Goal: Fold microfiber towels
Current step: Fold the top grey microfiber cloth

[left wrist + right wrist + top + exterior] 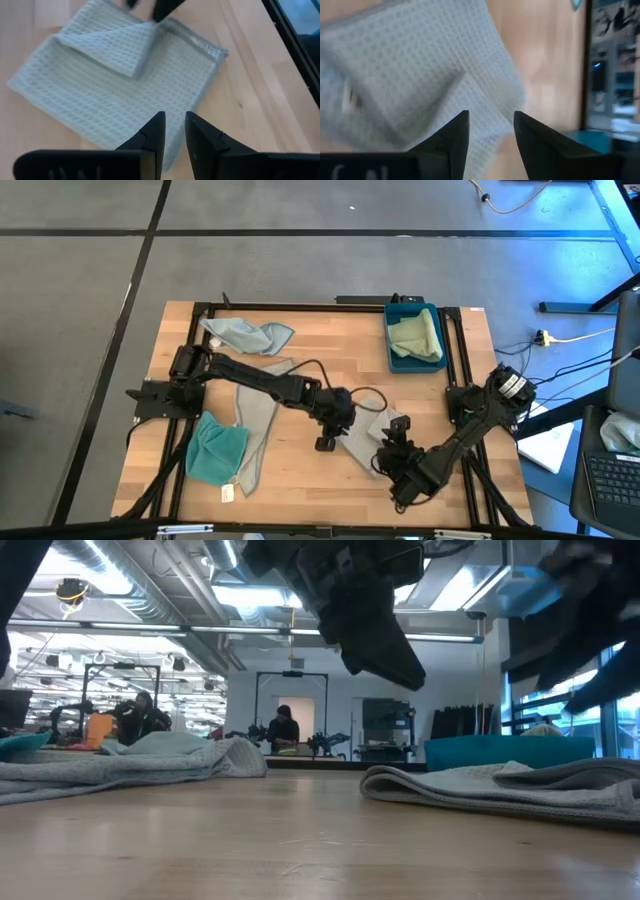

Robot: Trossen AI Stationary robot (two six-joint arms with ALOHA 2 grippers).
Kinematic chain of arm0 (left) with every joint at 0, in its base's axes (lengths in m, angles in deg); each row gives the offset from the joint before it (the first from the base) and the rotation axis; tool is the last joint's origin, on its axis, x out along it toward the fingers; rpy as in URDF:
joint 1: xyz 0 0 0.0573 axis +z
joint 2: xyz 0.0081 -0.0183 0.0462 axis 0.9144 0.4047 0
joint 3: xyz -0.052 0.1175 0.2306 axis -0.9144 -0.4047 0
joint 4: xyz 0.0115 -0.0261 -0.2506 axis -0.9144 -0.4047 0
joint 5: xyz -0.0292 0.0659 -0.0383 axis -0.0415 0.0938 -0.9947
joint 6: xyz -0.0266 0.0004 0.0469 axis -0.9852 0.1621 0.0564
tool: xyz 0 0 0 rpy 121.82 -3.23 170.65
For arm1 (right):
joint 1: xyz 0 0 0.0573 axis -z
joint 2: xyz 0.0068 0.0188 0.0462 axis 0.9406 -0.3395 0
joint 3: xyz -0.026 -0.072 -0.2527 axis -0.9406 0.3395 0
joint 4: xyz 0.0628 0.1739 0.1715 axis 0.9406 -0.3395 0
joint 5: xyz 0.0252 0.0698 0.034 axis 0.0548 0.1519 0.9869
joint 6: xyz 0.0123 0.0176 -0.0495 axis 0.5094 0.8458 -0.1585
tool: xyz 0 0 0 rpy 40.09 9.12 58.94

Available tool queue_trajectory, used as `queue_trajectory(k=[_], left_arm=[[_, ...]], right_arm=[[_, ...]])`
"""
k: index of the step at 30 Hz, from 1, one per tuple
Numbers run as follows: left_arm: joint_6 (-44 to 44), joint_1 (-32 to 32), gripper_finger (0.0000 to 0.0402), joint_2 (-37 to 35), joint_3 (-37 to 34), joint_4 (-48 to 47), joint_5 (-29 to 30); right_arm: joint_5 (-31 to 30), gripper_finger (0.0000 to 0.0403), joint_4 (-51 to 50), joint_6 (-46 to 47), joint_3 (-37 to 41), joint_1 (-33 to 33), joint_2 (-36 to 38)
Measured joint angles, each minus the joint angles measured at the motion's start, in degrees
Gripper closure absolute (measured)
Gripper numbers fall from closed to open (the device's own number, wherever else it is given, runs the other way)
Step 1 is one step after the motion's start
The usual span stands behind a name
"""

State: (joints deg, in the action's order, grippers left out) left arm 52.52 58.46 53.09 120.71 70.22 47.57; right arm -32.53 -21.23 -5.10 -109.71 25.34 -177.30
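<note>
A light grey microfiber towel [365, 435] lies flat on the wooden table [300, 490] between my two grippers. One corner flap [110, 45] is folded over onto it. My left gripper [338, 430] hovers above the towel's left edge [115, 85], its fingers a narrow gap apart with nothing between them. My right gripper [393, 438] hangs open over the towel's right part [420, 65], near a small white tag [350, 97]. In the low view the towel [500, 785] rests on the table, with the dark arms well above it.
A long grey towel [255, 430] and a teal towel [215, 452] lie at the near left. A pale blue towel [245, 335] lies at the far left. A blue tray [392, 345] at the far right holds a pale green towel [418, 335]. People are in the room behind.
</note>
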Motion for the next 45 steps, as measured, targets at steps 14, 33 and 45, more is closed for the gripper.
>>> queue_trajectory(k=[14, 33, 45], left_arm=[[-2.58, -4.41, 0.0335, 0.01, -7.4, 1.81, 11.99], [-3.64, -5.48, 0.0335, 0.02, -8.98, 1.42, 14.56], [-3.82, -5.48, 0.0335, 0.02, -8.98, 1.41, 14.56]], right_arm=[[18.02, 0.0245, 20.53, -0.35, 6.96, 11.92, -0.02], [17.84, 0.039, 10.88, -1.1, 5.61, 14.22, 0.02], [16.33, 0.0389, -8.06, 13.93, 2.22, 10.78, 0.88]])
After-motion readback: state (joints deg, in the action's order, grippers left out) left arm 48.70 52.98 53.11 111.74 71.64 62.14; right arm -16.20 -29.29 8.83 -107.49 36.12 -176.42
